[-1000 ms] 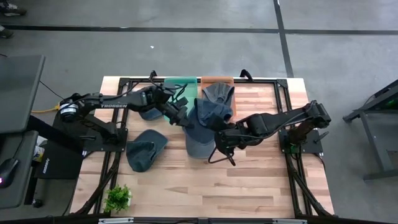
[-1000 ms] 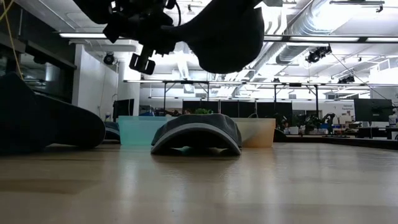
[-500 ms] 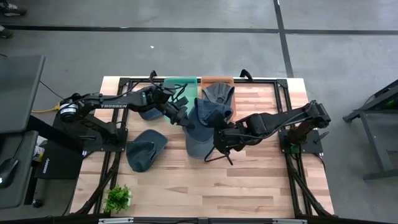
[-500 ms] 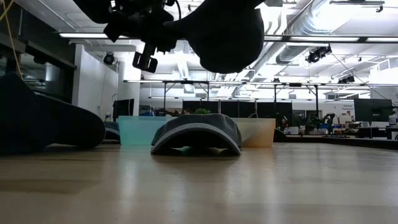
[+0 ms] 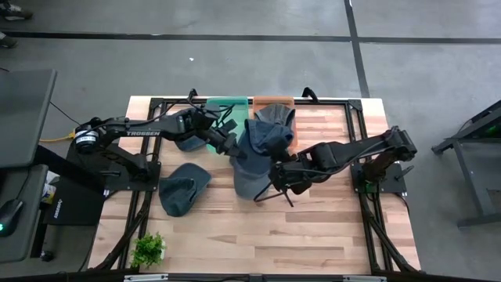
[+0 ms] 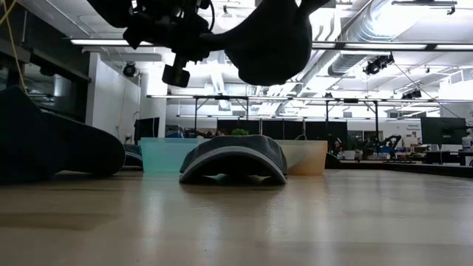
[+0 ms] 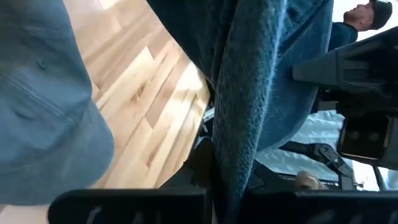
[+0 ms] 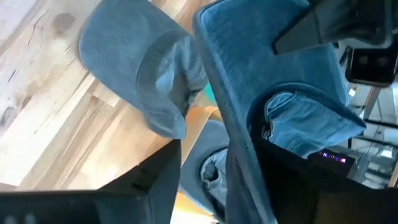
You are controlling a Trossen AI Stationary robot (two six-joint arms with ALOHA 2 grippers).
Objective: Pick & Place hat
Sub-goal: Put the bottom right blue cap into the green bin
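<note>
1. Hanging above mid-table: a blue-grey hat (image 5: 252,160), held up between both arms; the low view shows it well clear of the wood (image 6: 270,41).
2. Left gripper (image 5: 232,148) pinches the hat's fabric on its left side; in its wrist view the cloth runs down between the fingers, jaws closed on it.
3. Right gripper (image 5: 275,174) is at the hat's right edge; its wrist view shows the brim edge passing between the fingers, jaws opening.
4. Second hat (image 5: 183,188) lies flat on the table (image 5: 313,235), left-front of the held one.
5. Third hat (image 5: 275,117) sits at the back by the green bin (image 5: 227,104) and orange bin (image 5: 272,100).
6. Small plant (image 5: 148,249) at the front-left corner.
</note>
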